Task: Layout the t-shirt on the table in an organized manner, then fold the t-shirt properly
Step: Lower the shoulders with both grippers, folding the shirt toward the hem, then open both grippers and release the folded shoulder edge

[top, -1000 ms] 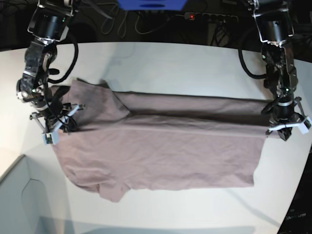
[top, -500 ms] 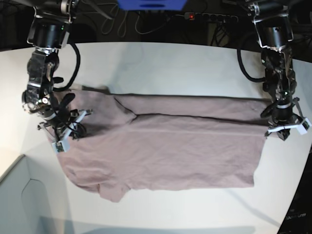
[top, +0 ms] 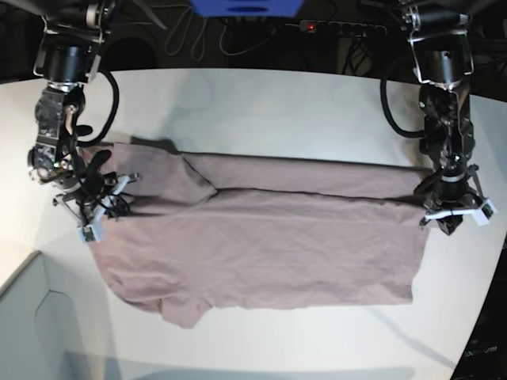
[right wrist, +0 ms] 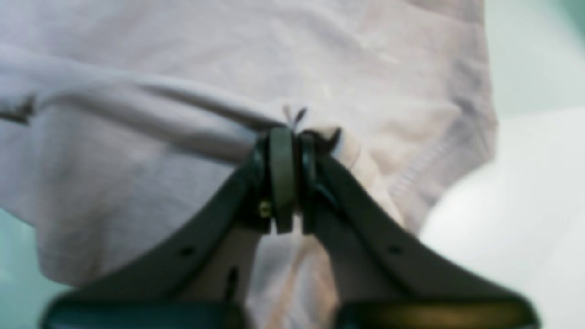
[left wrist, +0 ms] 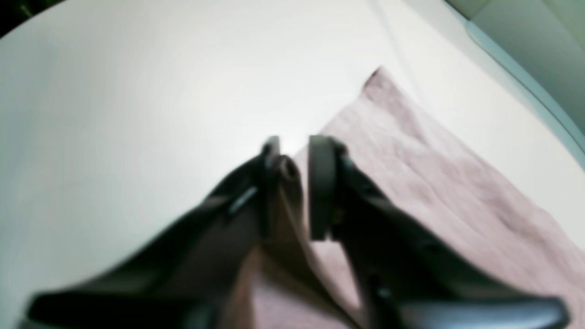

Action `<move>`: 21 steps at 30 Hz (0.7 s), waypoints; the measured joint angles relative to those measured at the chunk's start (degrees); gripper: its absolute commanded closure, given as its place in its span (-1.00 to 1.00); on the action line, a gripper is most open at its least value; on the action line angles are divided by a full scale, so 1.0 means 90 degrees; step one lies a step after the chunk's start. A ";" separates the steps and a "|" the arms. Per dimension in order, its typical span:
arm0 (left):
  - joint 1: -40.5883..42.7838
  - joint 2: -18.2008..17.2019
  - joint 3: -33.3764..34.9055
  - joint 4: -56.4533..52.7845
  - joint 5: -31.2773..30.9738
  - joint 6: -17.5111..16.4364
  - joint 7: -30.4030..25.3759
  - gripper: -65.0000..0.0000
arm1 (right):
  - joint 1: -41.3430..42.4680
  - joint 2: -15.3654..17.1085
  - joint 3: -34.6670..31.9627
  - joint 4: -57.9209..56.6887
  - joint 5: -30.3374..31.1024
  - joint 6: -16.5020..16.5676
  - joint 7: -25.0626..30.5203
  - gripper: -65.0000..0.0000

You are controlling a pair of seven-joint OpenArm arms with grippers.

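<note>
The mauve t-shirt (top: 261,237) lies spread across the white table (top: 301,111), its far edge folded over toward the near side. On the base view's right, my left gripper (top: 450,212) sits at the shirt's edge. In the left wrist view its jaws (left wrist: 295,146) stand a little apart, with a ridge of shirt (left wrist: 434,169) between them resting against one finger. My right gripper (top: 99,207) is at the sleeve end on the base view's left. The right wrist view shows it (right wrist: 295,132) pinching a fold of the shirt (right wrist: 137,55).
A pale box-like corner piece (top: 32,324) stands at the near left. A power strip (top: 341,28) and cables lie beyond the table's far edge. The table's curved edge runs close to the left gripper on the right.
The left gripper's jaws have parted and it has shifted slightly inward. The right gripper has barely moved and still holds the cloth.
</note>
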 measured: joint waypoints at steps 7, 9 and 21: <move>0.0330 -0.0010 -0.0051 0.0257 -0.0053 0.0019 0.0002 0.07 | -0.0279 -0.0051 0.0425 0.0614 0.0002 0.0000 0.0029 0.25; 0.0597 -0.0017 -0.0068 0.0486 -0.0046 0.0015 -0.0022 0.06 | -0.0435 -0.0041 0.0697 0.0981 -0.0024 0.0000 0.0036 0.22; 0.1018 -0.0015 -0.0068 0.0005 -0.0044 -0.0007 -0.0092 0.06 | -0.1532 -0.0136 0.1285 0.1766 -0.0019 0.0000 0.0015 0.21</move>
